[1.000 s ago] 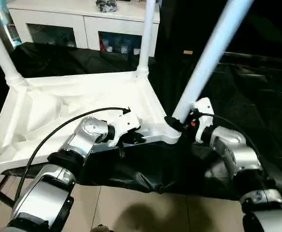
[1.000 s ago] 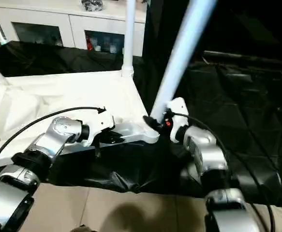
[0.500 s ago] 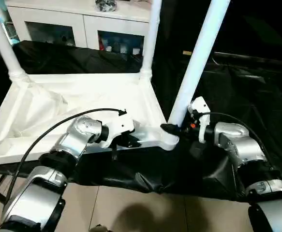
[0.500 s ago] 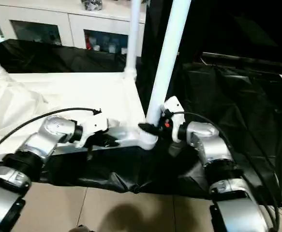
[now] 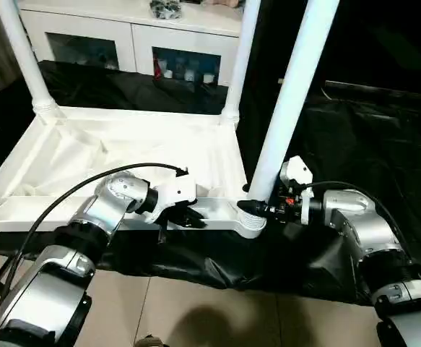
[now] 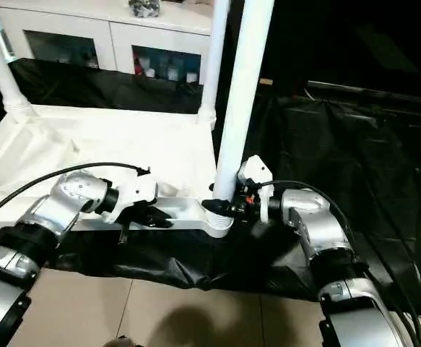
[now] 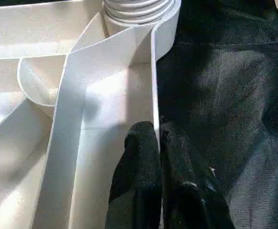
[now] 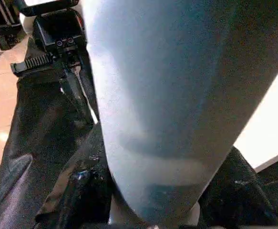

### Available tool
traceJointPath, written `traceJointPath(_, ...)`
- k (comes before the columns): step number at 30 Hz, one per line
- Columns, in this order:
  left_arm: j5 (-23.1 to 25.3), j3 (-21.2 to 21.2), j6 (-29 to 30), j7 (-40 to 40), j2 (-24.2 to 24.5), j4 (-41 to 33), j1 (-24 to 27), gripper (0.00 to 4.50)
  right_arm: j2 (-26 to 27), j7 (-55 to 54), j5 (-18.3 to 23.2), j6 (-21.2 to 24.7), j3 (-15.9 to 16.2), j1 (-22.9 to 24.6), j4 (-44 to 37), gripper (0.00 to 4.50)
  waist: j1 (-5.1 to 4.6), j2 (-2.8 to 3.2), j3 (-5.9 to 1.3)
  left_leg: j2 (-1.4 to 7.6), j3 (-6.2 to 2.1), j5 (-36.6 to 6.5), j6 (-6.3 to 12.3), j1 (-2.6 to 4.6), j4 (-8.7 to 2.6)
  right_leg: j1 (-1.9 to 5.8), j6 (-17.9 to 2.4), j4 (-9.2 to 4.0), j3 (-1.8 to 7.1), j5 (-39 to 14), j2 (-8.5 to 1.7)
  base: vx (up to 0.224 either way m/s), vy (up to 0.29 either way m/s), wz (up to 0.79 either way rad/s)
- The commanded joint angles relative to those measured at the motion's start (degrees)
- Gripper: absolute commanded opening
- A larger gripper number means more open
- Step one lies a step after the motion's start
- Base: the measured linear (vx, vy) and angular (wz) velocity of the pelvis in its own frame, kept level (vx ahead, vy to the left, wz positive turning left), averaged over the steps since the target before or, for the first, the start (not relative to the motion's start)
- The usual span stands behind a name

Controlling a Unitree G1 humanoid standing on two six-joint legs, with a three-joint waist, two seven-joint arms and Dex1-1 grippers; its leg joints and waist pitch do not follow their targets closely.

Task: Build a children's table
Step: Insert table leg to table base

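Legs stand in three corner sockets I can see: my left gripper [image 7: 159, 143] pinches the table top's rim [image 5: 214, 211], my right gripper [image 5: 259, 209] clasps the nearest leg [image 5: 289, 101] at its socket, seating unconfirmed.

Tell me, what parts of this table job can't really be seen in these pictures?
- Tops of the three upright legs: cut off by the head views' upper edge.
- Fourth corner of the table top: runs off the head views' left edge.
- Right tool: in its wrist view the leg hides its fingertips.
- Items behind the cabinet glass: too small to identify.
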Motion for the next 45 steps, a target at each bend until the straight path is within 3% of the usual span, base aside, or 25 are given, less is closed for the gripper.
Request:
traceJointPath(1, 1.0, -1.0, -1.6, 1.0, -1.4, -0.2, -2.3, 0.0, 1.2, 0.2, -1.1, 0.9, 2.7, 2.6, 0.4, 1.88, 0.0, 1.16, -3.64, 5.18, -2.88, -17.7, -1.28, 1.4, -4.45, 2.07, -5.9, -4.98, 4.46, -25.5, -7.17, 0.0, 0.0, 0.0)
traceJointPath(4, 1.1, -0.8, -1.7, 1.5, -1.5, 0.3, -2.4, 0.0, 1.4, -0.3, -1.1, 0.6, 2.3, 3.2, -0.1, 1.88, 0.11, 1.26, -3.67, 5.21, -2.94, -18.2, -1.4, 1.39, -4.55, 2.08, -5.8, -4.96, 4.44, -25.4, -7.13, 0.0, 0.0, 0.0)
traceJointPath(9, 0.6, -0.3, -1.5, 2.0, -1.3, 0.2, -1.8, 0.0, 1.8, -2.6, -0.8, 0.2, 1.0, 4.6, 0.0, 1.88, -0.03, 1.3, -3.46, 5.06, -3.15, -20.6, -1.54, 1.76, -4.46, 1.94, -4.2, -5.81, 4.06, -30.6, -7.36, 0.0, 0.0, 0.0)
traceJointPath(12, 0.5, 0.1, -1.6, 2.1, -1.2, 0.2, -1.4, 0.0, 1.8, -3.3, -0.6, 0.2, 0.5, 5.2, -0.1, 1.88, -0.02, 1.29, -3.45, 5.05, -3.21, -20.5, -1.43, 1.77, -4.48, 1.92, -3.6, -5.99, 3.99, -31.2, -7.35, 0.0, 0.0, 0.0)
traceJointPath(19, 0.5, 0.0, -1.9, 2.2, -1.1, 0.4, -1.0, 0.0, 1.9, -4.6, -1.1, -0.1, 0.1, 5.4, 0.4, 1.88, -0.06, 1.37, -3.44, 5.13, -3.25, -21.1, -1.61, 1.77, -4.62, 1.87, -4.1, -5.78, 4.09, -30.1, -7.29, 0.0, 0.0, 0.0)
traceJointPath(22, 0.6, 1.3, -0.1, 7.0, -2.8, 2.3, -2.5, 0.0, 3.9, -14.6, -3.2, -1.0, -1.9, 2.5, 5.2, 1.88, -0.34, 1.35, -3.27, 5.05, -3.36, -21.8, -1.95, 1.92, -4.55, 1.67, -3.8, -6.02, 3.91, -32.1, -7.4, 0.0, 0.0, 0.0)
traceJointPath(25, 0.7, 2.7, 2.2, 12.5, -4.7, 4.0, -4.1, 0.0, 5.4, -23.2, -4.1, -1.9, -3.8, 0.1, 9.4, 1.88, -1.55, 1.35, -2.95, 4.7, -3.81, -26.1, -3.11, 2.83, -3.93, 1.46, -1.2, -7.37, 2.39, -39.0, -7.53, 0.0, 0.0, 0.0)
traceJointPath(26, 1.1, 3.5, 4.0, 16.9, -6.2, 5.2, -5.3, 0.0, 6.6, -28.9, -4.2, -2.0, -5.3, -1.6, 12.1, 1.88, -2.27, 1.47, -2.83, 4.73, -4.0, -27.3, -3.27, 3.06, -3.73, 1.55, -0.4, -8.04, 1.44, -39.9, -7.33, 0.0, 0.0, 0.0)
traceJointPath(27, 1.2, 3.6, 4.5, 18.0, -6.6, 5.4, -5.5, 0.0, 6.9, -30.0, -4.1, -1.9, -5.7, -2.1, 12.7, 1.88, -2.76, 2.05, -2.82, 5.17, -4.11, -29.8, -3.14, 3.78, -3.61, 1.65, 0.2, -8.68, 0.12, -39.5, -7.05, 0.0, 0.0, 0.0)
traceJointPath(28, 1.3, 3.9, 5.4, 19.9, -7.4, 5.8, -6.1, 0.0, 7.5, -32.1, -3.9, -1.8, -6.3, -2.9, 13.9, 1.88, -3.12, 2.07, -2.89, 5.73, -4.36, -31.1, -3.24, 3.53, -3.92, 2.2, 0.6, -8.37, -0.4, -38.0, -6.84, 0.0, 0.0, 0.0)
traceJointPath(29, 1.4, 4.1, 6.1, 21.3, -8.0, 6.0, -6.4, 0.0, 7.9, -33.5, -3.8, -1.6, -6.7, -3.5, 14.7, 1.88, -3.0, 2.83, -2.79, 7.55, -4.83, -35.3, -3.66, 2.4, -5.86, 3.54, 0.0, -6.0, 0.15, -32.7, -6.2, 0.0, 0.0, 0.0)
traceJointPath(30, 1.4, 4.7, 8.0, 24.7, -9.9, 6.3, -7.2, 0.0, 8.9, -37.5, -4.0, -1.3, -7.1, -5.2, 17.2, 1.88, -2.78, 3.22, -2.88, 9.15, -5.13, -40.1, -5.02, 0.98, -8.75, 4.7, -1.7, -0.56, 1.9, -23.0, -5.2, 0.0, 0.0, 0.0)
traceJointPath(31, 1.4, 4.9, 8.9, 26.2, -10.9, 6.4, -7.5, 0.0, 9.4, -39.4, -4.0, -1.2, -7.3, -6.1, 18.5, 1.88, -2.89, 2.94, -2.63, 9.15, -4.47, -41.4, -5.97, 1.02, -9.62, 3.95, -3.2, 0.98, 2.85, -18.5, -4.87, 0.0, 0.0, 0.0)
traceJointPath(32, 1.5, 5.0, 9.8, 27.8, -12.0, 6.5, -7.8, 0.0, 10.0, -41.2, -4.0, -1.2, -7.7, -7.1, 19.9, 1.88, -3.28, 1.17, -2.56, 5.33, -3.06, -40.1, -7.4, 3.29, -7.19, 0.71, -5.2, -2.75, 4.28, -24.0, -5.82, 0.0, 0.0, 0.0)
traceJointPath(33, 1.7, 5.1, 11.5, 30.1, -13.6, 6.4, -8.1, 0.0, 11.0, -43.7, -3.5, -0.8, -8.5, -8.6, 22.0, 1.88, -2.28, -0.02, -2.41, 1.41, -2.19, -27.1, -4.4, 5.35, -0.69, -1.62, -3.1, -8.16, 3.98, -42.6, -9.1, 0.0, 0.0, 0.0)
traceJointPath(34, 1.8, 5.1, 11.7, 30.4, -13.8, 6.4, -8.1, 0.0, 11.1, -43.9, -3.4, -0.7, -8.6, -8.8, 22.3, 1.88, -1.79, -0.21, -2.5, 0.82, -1.97, -19.3, -2.01, 4.5, 0.71, -0.65, -1.4, -8.77, 4.42, -47.9, -10.29, 0.06, -0.034, -0.06)
traceJointPath(35, 2.0, 4.9, 13.4, 33.4, -16.4, 6.2, -8.2, 0.0, 12.8, -47.0, -2.3, 0.1, -10.1, -11.2, 25.5, 1.88, -0.64, 0.24, -3.17, 1.87, -2.66, -9.8, 0.6, 0.42, -1.62, 3.3, 0.3, -6.9, 5.1, -45.8, -10.25, 0.06, -0.034, -0.06)
traceJointPath(36, 2.1, 4.7, 13.8, 34.0, -17.1, 6.1, -8.2, 0.0, 13.3, -47.8, -2.1, 0.1, -10.5, -11.9, 26.5, 1.88, -0.42, 0.76, -3.36, 2.59, -2.97, -8.2, 0.59, -0.11, -2.95, 3.31, -0.1, -6.19, 4.38, -41.0, -8.79, 0.083, -0.016, -0.11)
traceJointPath(37, 2.2, 4.4, 14.2, 34.7, -18.1, 5.9, -8.2, 0.0, 14.0, -48.5, -1.7, 0.2, -11.1, -12.9, 27.7, 1.88, -1.06, 1.17, -3.5, 4.35, -3.43, -10.3, 0.15, 0.65, -4.19, 1.9, -1.7, -5.47, 3.74, -31.6, -6.54, 0.0, 0.0, 0.0)
traceJointPath(38, 2.4, 4.0, 14.5, 35.1, -18.7, 5.6, -8.1, 0.0, 14.6, -48.9, -1.6, 0.3, -11.5, -13.6, 28.6, 1.88, -1.54, 1.33, -4.05, 5.24, -3.73, -11.2, -0.73, 0.88, -4.37, 1.84, -5.4, -3.79, 4.26, -20.8, -6.5, 0.0, 0.0, 0.0)
traceJointPath(39, 2.4, 4.0, 14.5, 35.1, -18.7, 5.6, -8.1, 0.0, 14.6, -48.9, -1.6, 0.3, -11.5, -13.7, 28.7, 1.88, -1.78, 1.15, -4.02, 5.07, -3.5, -11.4, -0.6, 0.38, -4.47, 1.99, -8.1, -2.94, 4.51, -15.2, -6.5, 0.0, 0.0, 0.0)
traceJointPath(41, 2.6, 3.8, 14.3, 35.2, -18.8, 5.7, -8.1, 0.0, 15.2, -48.7, -1.8, 0.3, -11.5, -14.2, 29.1, 1.88, -1.63, 1.03, -4.0, 4.33, -2.94, -12.8, 0.04, 0.41, -4.19, 2.27, -9.5, -3.14, 4.64, -15.2, -6.95, 0.0, 0.0, 0.0)
traceJointPath(45, 3.1, 3.5, 14.2, 35.2, -18.7, 5.7, -8.1, 0.0, 15.8, -48.7, -2.1, -0.4, -11.7, -15.4, 30.5, 1.88, -1.66, 1.07, -3.68, 4.33, -2.89, -14.2, 0.34, 0.5, -4.29, 2.29, -8.0, -4.09, 4.42, -20.6, -6.92, 0.0, 0.0, 0.0)
